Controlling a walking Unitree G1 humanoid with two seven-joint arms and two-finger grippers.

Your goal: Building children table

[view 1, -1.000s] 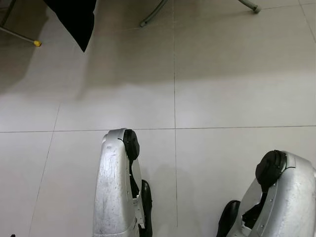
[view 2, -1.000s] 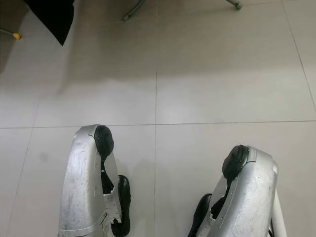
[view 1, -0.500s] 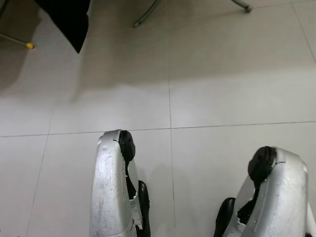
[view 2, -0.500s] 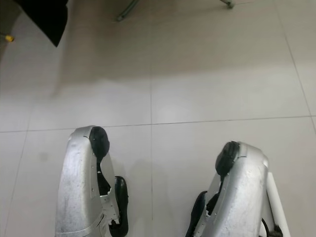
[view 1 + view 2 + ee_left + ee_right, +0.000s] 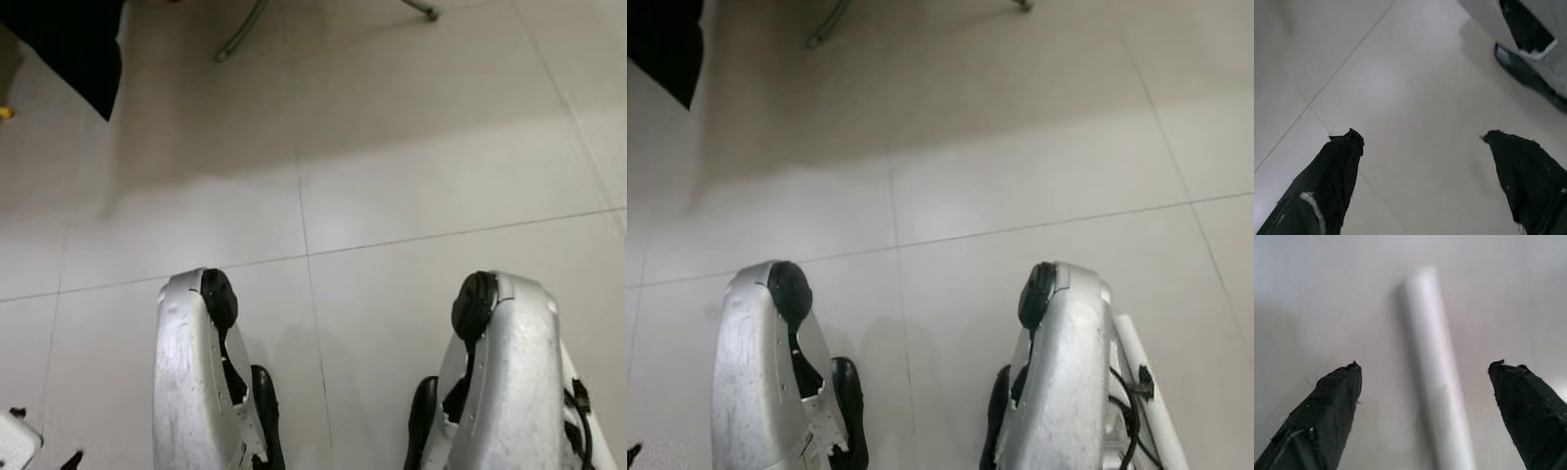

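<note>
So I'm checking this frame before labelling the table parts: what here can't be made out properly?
- White rod: blurred in the right wrist view between the open right gripper fingers, its near end cut by the frame edge; at the robot's right it shows partly, behind the arm.
- Black cloth: cut by the top left corner.
- Metal legs: tops cut off.
- White object: mostly off the bottom left corner.
- Left gripper: open over bare floor.

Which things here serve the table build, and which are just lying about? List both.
Job: white rod, likely a table leg, ahead of the open right gripper.
Lying about: black cloth, metal legs.
</note>
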